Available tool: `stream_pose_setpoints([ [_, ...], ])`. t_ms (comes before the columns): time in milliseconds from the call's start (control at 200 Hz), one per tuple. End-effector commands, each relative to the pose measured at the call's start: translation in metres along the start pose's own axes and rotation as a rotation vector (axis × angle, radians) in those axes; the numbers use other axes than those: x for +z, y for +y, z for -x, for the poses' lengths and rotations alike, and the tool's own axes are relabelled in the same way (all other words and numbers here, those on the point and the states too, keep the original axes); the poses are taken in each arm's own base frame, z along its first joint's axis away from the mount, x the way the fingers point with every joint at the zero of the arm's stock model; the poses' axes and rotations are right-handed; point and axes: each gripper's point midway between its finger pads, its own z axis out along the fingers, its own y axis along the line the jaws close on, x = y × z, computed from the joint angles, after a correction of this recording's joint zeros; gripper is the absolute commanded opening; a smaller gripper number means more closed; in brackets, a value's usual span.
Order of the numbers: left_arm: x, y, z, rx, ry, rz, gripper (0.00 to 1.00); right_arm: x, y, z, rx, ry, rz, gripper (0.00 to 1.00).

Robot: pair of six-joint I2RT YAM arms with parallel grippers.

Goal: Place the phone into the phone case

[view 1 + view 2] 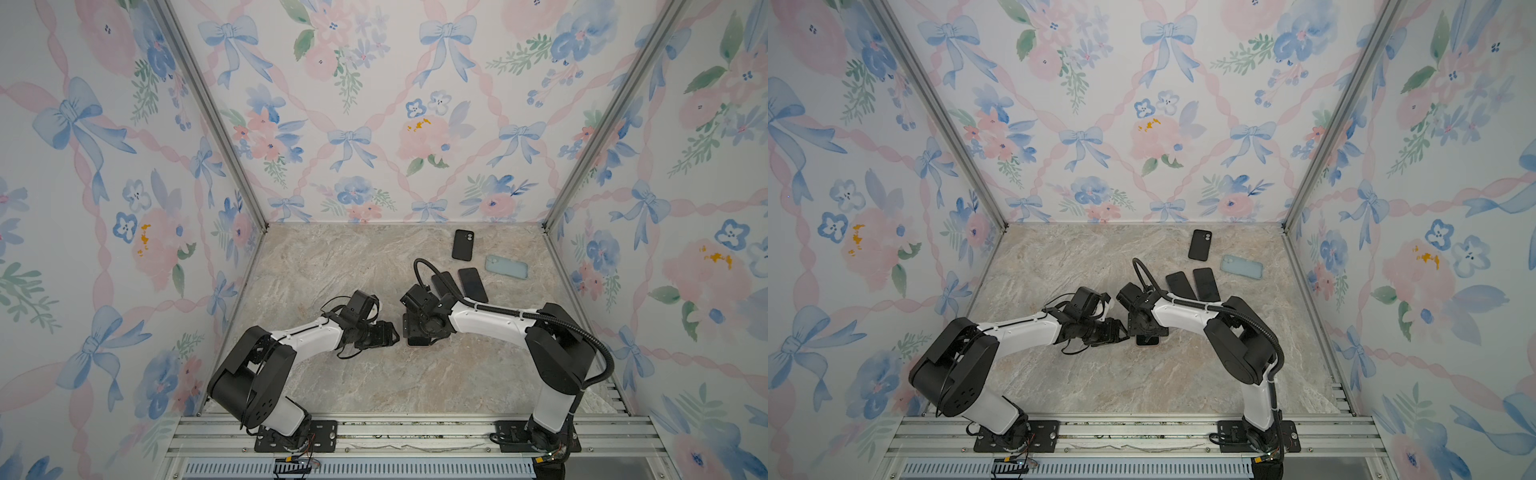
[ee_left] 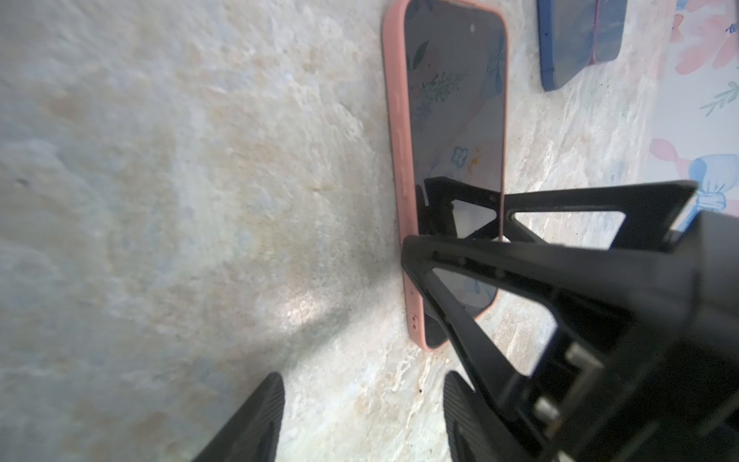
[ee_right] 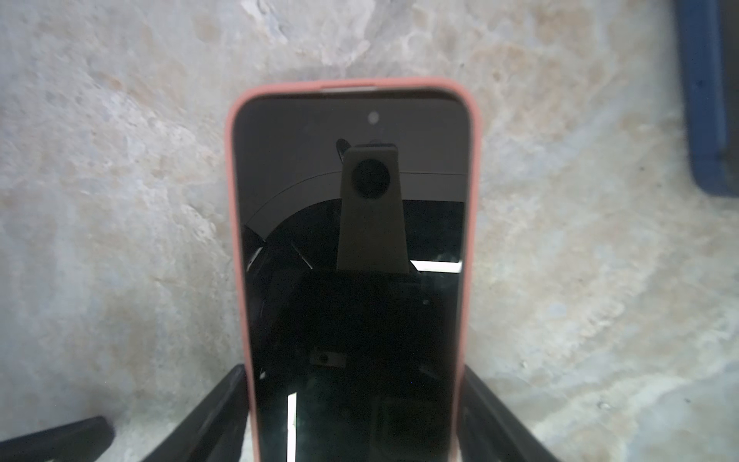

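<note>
phone seated in case, looks done. right gripper straddles it, jaws apart; left gripper spread too. close right gripper on its sides next.

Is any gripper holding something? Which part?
Left gripper holds nothing. Right gripper straddles the pink-cased phone at its long sides; whether it squeezes cannot be told.
</note>
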Motion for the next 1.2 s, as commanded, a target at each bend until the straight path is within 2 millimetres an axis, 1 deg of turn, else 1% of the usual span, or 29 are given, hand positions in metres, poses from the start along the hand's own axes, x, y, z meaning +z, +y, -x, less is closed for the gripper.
stream_pose_setpoints([
  [0, 0.002, 0.010, -0.009, -0.009, 0.039, 0.024, 0.73, 0.003, 0.001, -0.005, 0.004, 0.028, -0.019, 0.88],
  [345, 0.006, 0.010, -0.009, -0.013, 0.050, 0.023, 0.72, 0.014, 0.003, -0.003, 0.012, 0.051, -0.030, 0.88],
  [420, 0.006, 0.009, -0.009, -0.014, 0.048, 0.022, 0.72, 0.013, 0.003, -0.003, 0.011, 0.052, -0.029, 0.87],
  [520, 0.007, 0.007, -0.006, -0.014, 0.050, 0.017, 0.69, 0.013, 0.004, 0.000, 0.012, 0.040, -0.012, 0.83],
  [660, 0.011, 0.004, -0.002, -0.009, 0.058, 0.010, 0.66, 0.020, 0.000, 0.002, 0.022, 0.053, -0.018, 0.81],
  [750, 0.015, 0.007, -0.005, -0.014, 0.074, 0.016, 0.65, 0.023, -0.001, 0.002, 0.012, 0.059, -0.043, 0.83],
  [860, 0.017, 0.008, -0.007, -0.017, 0.083, 0.019, 0.65, 0.029, -0.006, -0.003, 0.011, 0.079, -0.080, 0.83],
  [915, 0.018, 0.009, -0.007, -0.018, 0.084, 0.019, 0.65, 0.031, -0.009, -0.004, 0.016, 0.083, -0.095, 0.81],
  [965, 0.018, 0.009, -0.006, -0.016, 0.083, 0.020, 0.65, 0.032, -0.011, -0.005, 0.022, 0.085, -0.104, 0.76],
  [1105, 0.017, 0.009, -0.006, -0.018, 0.081, 0.022, 0.65, 0.030, -0.010, -0.003, 0.031, 0.075, -0.102, 0.69],
  [1195, 0.016, 0.008, -0.005, -0.017, 0.074, 0.022, 0.65, 0.028, -0.009, -0.001, 0.031, 0.076, -0.103, 0.66],
])
